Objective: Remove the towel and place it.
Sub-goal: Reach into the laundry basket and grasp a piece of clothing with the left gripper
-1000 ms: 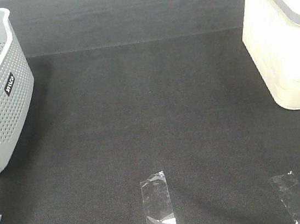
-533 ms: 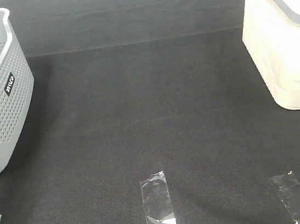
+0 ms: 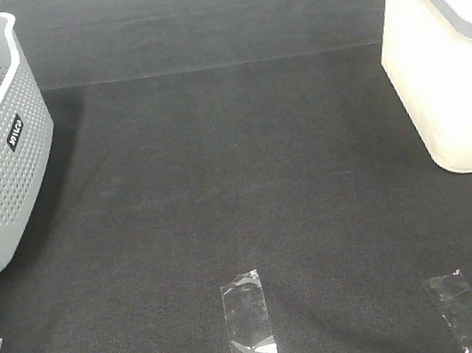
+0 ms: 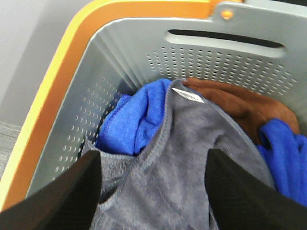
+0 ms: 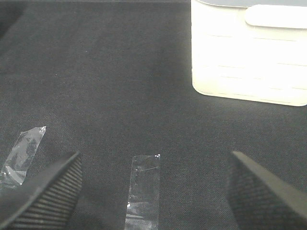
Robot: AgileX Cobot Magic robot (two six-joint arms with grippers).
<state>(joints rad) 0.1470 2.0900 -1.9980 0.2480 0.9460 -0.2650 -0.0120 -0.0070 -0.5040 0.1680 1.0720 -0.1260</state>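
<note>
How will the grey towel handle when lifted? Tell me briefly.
Probably floppy: the towel lies crumpled in soft folds, so it should drape. Likely light: it looks like thin fabric. It may drag the blue cloth it touches in the basket.

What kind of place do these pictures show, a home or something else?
Probably a robot test bench staged for laundry, not a home: a black felt-like table cover marked with clear tape strips, and a grey perforated plastic basket holding a greyish-lavender microfibre towel.

Little change discernible from high camera over the last second, mainly the towel in the basket darkening in shadow.
</note>
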